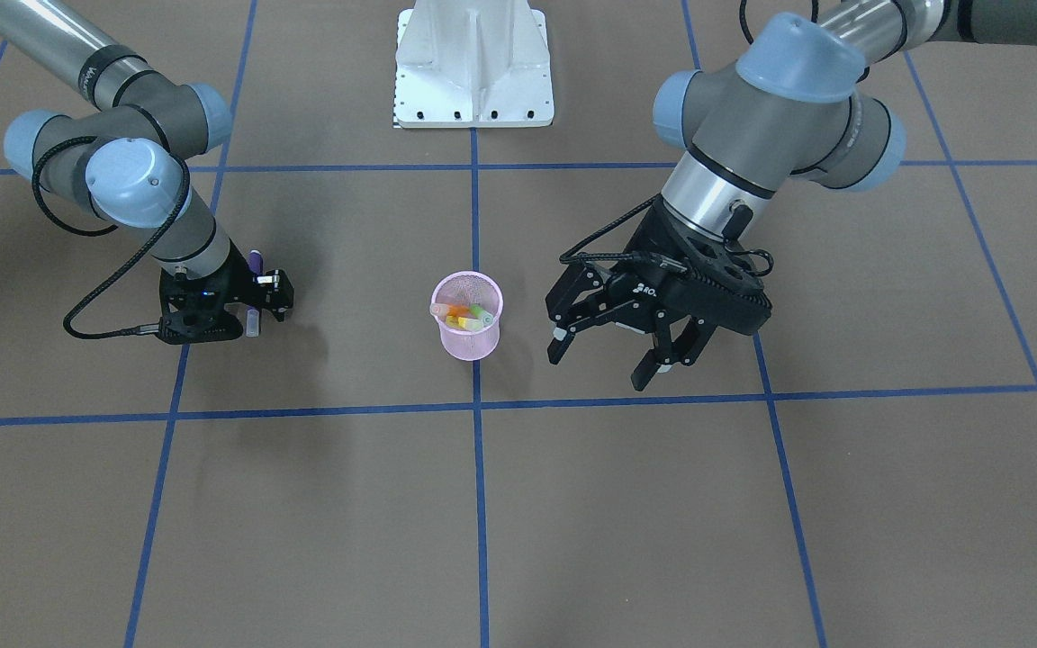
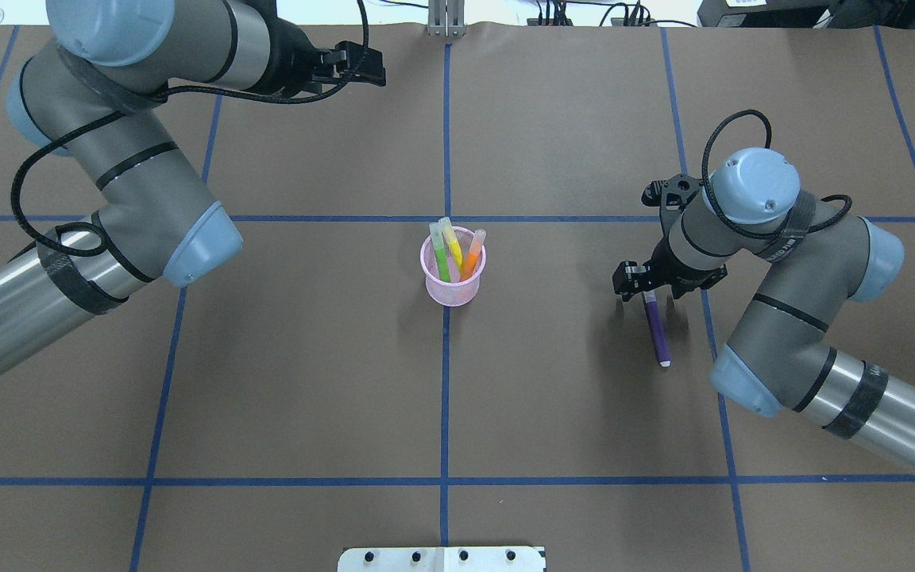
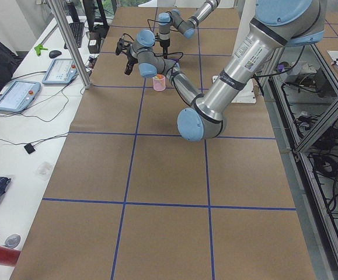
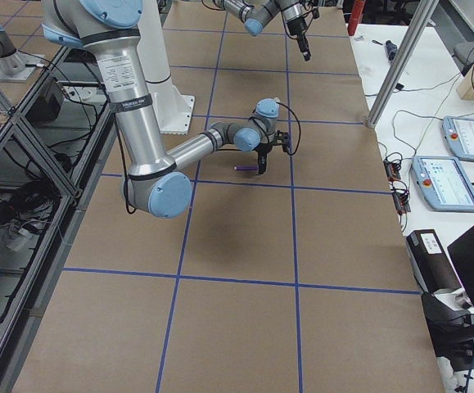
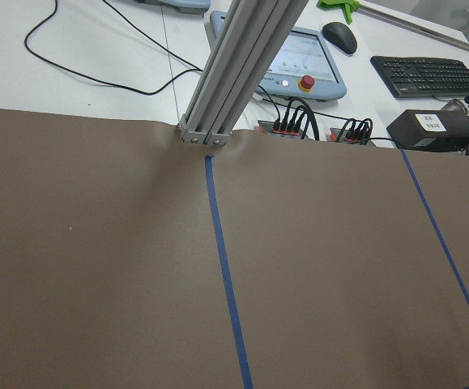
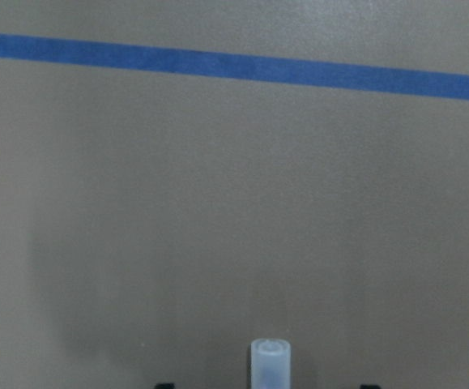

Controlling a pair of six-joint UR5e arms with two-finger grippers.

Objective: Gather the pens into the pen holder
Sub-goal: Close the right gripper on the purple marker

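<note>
The right gripper (image 1: 253, 309) is open just above the purple pen (image 2: 656, 330), near its capped end. The pen is a slim purple stick with a translucent whitish cap (image 6: 270, 365). In the right wrist view the cap shows end-on at the bottom edge, facing the brown table (image 2: 569, 429).

The pen's long axis runs roughly toward and away from the robot. The cap end points away from the robot and the purple tail trails back toward it, ending in a small white tip. The pen lies on the table.

The pen holder (image 2: 453, 278), a small pink wire-mesh cup, stands upright on the centre blue tape line (image 2: 445, 397), well apart from the right gripper. Inside it the green pen (image 2: 440, 256), the yellow pen (image 2: 453, 240) and the orange pen (image 2: 472, 254) lean with their pale caps up above the rim.

The left gripper (image 1: 601, 363) hangs raised above the table on the holder's other side, its fingers spread wide and holding nothing. Its wrist view looks across the paper to an aluminium post (image 5: 242, 65), a teach pendant (image 5: 303, 61) and a keyboard (image 5: 428, 74). The robot's white base (image 1: 473, 63) sits behind the holder.
</note>
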